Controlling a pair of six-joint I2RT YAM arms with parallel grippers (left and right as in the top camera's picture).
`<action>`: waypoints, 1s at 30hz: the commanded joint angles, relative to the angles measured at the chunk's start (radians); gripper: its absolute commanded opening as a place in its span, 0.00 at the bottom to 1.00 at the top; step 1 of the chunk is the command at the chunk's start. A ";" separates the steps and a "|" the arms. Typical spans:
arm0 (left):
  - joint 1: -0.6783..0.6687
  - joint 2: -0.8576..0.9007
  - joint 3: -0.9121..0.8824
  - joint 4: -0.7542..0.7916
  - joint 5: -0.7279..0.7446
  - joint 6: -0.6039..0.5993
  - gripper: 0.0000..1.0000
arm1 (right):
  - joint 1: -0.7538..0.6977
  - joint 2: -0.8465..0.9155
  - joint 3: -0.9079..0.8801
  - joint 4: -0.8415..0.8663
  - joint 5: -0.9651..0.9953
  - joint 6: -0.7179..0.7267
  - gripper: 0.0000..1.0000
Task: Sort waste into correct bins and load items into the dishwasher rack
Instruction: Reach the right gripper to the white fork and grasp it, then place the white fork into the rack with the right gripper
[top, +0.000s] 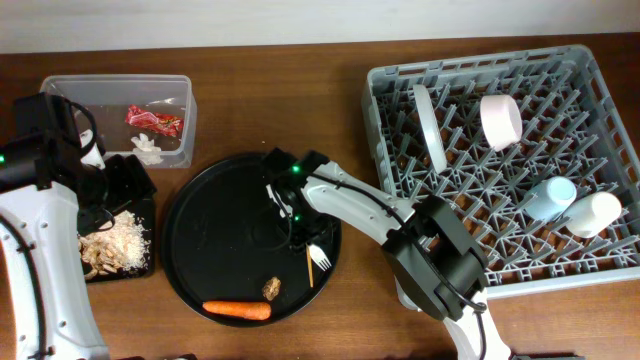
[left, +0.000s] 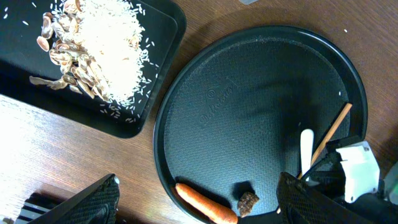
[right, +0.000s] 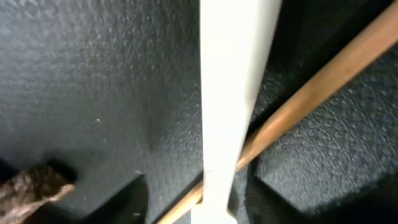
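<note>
On the round black tray (top: 215, 215) lie a white plastic fork (top: 320, 258), a thin wooden stick (top: 309, 266), a small brown lump (top: 271, 288) and an orange carrot (top: 237, 310). My right gripper (top: 300, 228) is low over the tray and open, its fingers on either side of the fork handle (right: 230, 93), which lies across the stick (right: 323, 81). My left gripper (top: 118, 188) is open and empty above the shallow black tray (top: 150, 262) holding beige food scraps (top: 115, 245). The clear tub (top: 120, 88) holds the red wrapper (top: 153, 119) and white tissue (top: 147, 147).
The grey dishwasher rack (top: 600, 270) at the right holds a white plate (top: 430, 125), a pink bowl (top: 500, 120), a light-blue cup (top: 552, 195) and a white cup (top: 592, 213). The left wrist view shows the carrot (left: 205, 204) and lump (left: 247, 202) on the round tray.
</note>
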 joint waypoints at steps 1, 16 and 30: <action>0.001 -0.009 -0.005 0.003 0.003 0.013 0.80 | 0.002 0.019 -0.034 0.013 0.002 0.006 0.41; 0.001 -0.009 -0.005 0.003 0.003 0.013 0.80 | -0.001 0.007 0.006 -0.039 0.095 0.023 0.08; 0.001 -0.009 -0.005 0.010 0.003 0.013 0.80 | -0.069 -0.269 0.040 -0.102 0.194 0.089 0.04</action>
